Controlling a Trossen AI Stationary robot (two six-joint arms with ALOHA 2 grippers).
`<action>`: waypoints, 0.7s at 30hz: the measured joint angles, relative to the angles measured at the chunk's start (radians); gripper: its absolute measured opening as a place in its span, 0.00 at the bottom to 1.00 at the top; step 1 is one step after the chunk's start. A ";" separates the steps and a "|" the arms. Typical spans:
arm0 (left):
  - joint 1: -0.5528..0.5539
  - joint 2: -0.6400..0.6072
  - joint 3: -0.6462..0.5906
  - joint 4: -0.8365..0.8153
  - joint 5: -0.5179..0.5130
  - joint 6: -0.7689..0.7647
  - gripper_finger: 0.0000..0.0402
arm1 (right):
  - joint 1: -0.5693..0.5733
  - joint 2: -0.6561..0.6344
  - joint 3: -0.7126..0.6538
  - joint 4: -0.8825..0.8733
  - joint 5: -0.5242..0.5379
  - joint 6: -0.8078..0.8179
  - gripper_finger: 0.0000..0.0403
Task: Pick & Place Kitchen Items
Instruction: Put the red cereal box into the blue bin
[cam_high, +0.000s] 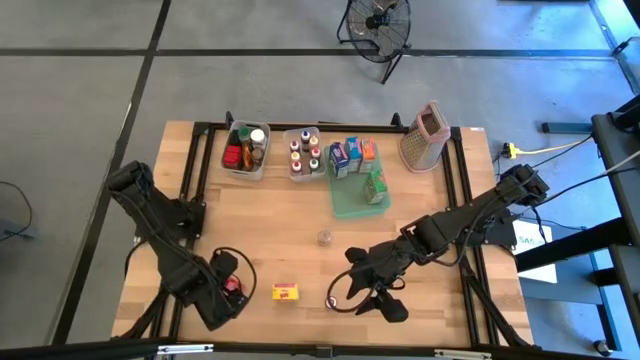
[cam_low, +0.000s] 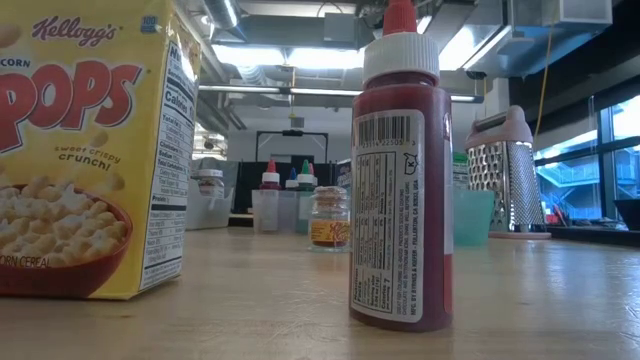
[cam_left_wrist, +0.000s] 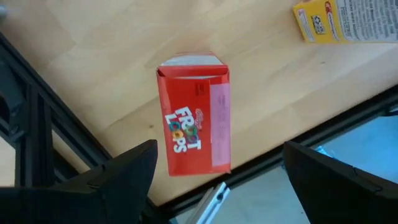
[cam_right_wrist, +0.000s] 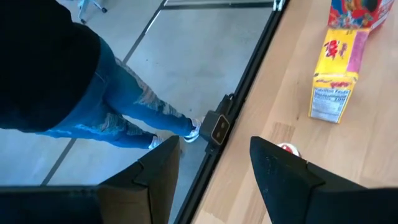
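Left gripper (cam_left_wrist: 214, 180), jaws wide, hangs over red Froot Loops carton (cam_left_wrist: 194, 121), lower left of high view; carton's long axis runs between fingers. Right gripper (cam_right_wrist: 214, 177) half-open, empty.

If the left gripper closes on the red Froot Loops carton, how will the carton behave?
The red Froot Loops carton stands upright below the open left gripper fingers, so it could tip. It looks like thin card: likely light, and it may dent if squeezed hard.
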 joint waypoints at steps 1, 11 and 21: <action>0.000 0.004 0.000 0.000 -0.001 0.014 0.85 | 0.000 0.000 0.000 0.004 0.000 -0.003 0.49; -0.003 0.028 -0.012 -0.040 0.002 -0.009 0.85 | 0.000 0.000 0.000 0.004 0.003 -0.018 0.49; -0.003 0.028 -0.093 0.097 0.012 -0.016 0.85 | -0.002 0.000 0.000 0.003 0.003 -0.027 0.49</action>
